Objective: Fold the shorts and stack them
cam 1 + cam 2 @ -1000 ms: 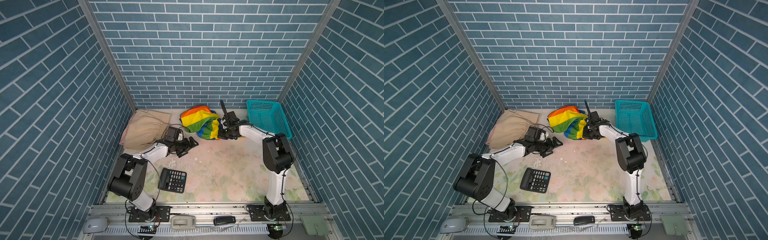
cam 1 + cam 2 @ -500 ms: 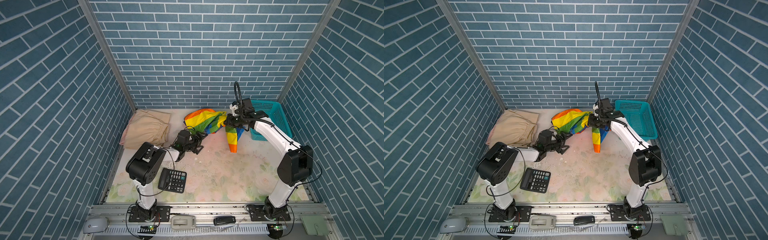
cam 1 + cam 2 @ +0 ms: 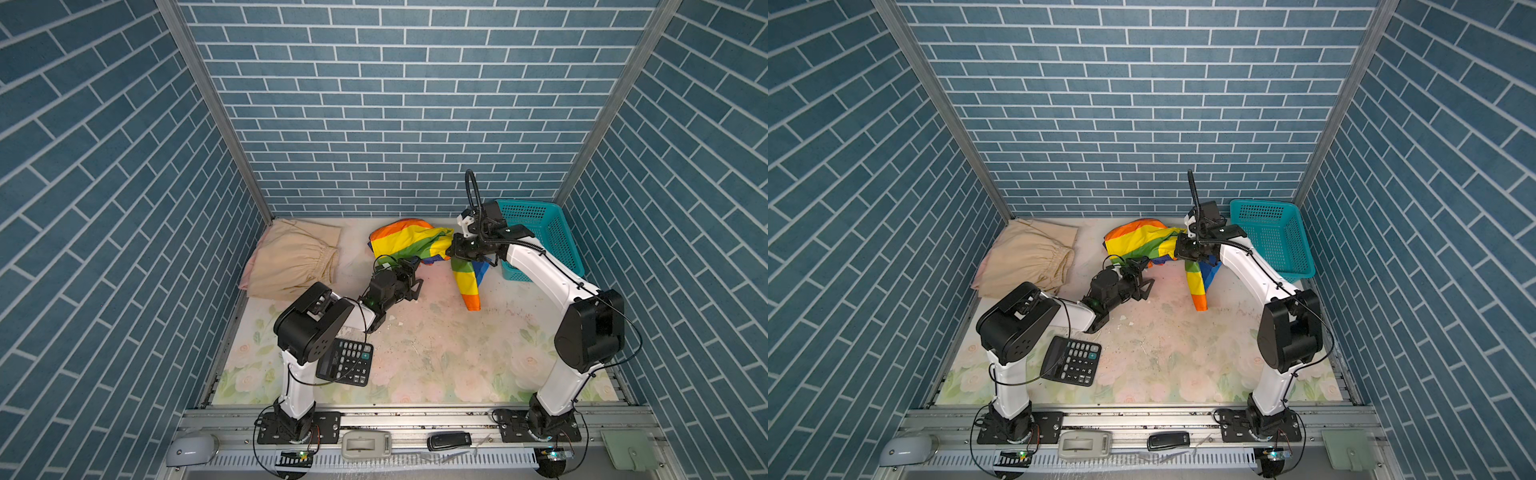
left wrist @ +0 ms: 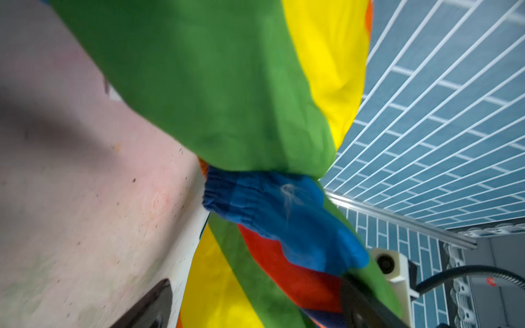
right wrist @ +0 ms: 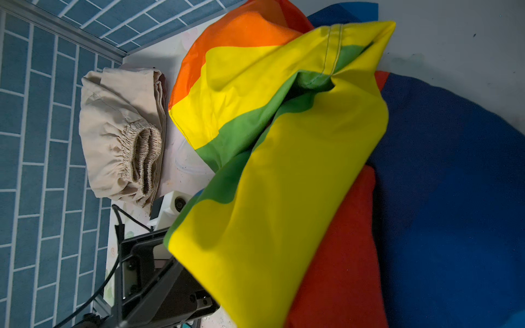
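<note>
Rainbow-striped shorts (image 3: 409, 243), not yet folded, are held partly lifted near the basket (image 3: 552, 237) by the clamped right gripper (image 3: 452, 251), while the left gripper (image 3: 415, 275) is spread wide just beside them; beige shorts (image 3: 291, 262) lie folded back-left.

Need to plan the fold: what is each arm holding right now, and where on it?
The right gripper pinches the rainbow-striped shorts at a bunched fold, one end hanging free. The left gripper is open and holds nothing.

Top views high, frontal; wrist views near shorts (image 4: 227, 85).
</note>
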